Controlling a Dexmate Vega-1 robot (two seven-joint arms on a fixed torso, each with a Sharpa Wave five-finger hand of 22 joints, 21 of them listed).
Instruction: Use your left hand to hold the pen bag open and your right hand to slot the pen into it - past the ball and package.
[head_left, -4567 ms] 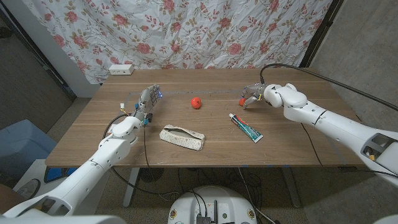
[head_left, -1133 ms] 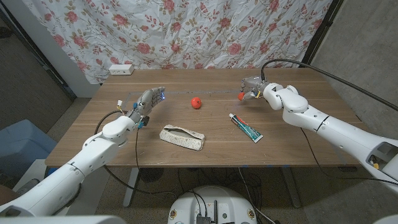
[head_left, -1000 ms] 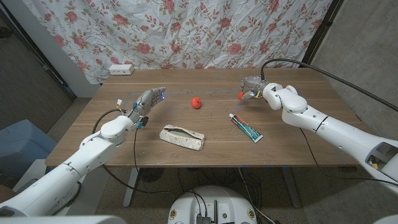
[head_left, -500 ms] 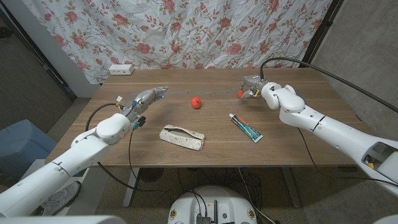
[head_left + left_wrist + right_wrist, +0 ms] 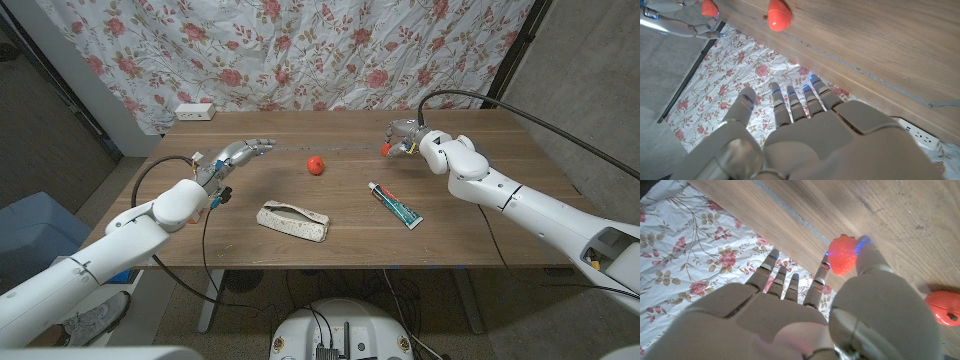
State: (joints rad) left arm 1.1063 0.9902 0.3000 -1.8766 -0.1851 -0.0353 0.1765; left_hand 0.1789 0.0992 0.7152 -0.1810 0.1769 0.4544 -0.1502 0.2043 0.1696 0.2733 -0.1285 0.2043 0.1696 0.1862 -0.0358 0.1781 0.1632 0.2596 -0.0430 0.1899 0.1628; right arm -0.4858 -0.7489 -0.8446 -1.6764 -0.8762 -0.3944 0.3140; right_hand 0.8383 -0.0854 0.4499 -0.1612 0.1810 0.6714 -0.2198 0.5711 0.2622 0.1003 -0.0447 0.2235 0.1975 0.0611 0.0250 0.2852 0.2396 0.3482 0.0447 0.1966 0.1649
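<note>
Left hand [image 5: 237,154] hangs over the table's far left with fingers spread and nothing in it, and the pen bag [image 5: 293,221] is at about its 5 o'clock, long axis running left to right with a slight tilt. That hand's clearly nearer to it. The ball [image 5: 315,165] sits mid-table. Right hand [image 5: 403,136] is holding a red strawberry-looking thing [image 5: 842,255]; the tube-like package [image 5: 395,205] lies at its 6 o'clock. Can't spot a pen.

**Layout on the surface**

The pen bag [image 5: 293,221] lies near the front middle of the surface [image 5: 480,225]. The package [image 5: 394,204] lies to its right, well apart. The ball [image 5: 315,164] sits behind both, between them. The left hand [image 5: 236,155] is at the far left, the right hand [image 5: 401,137] at the right, holding a strawberry-shaped toy [image 5: 385,150].
</note>
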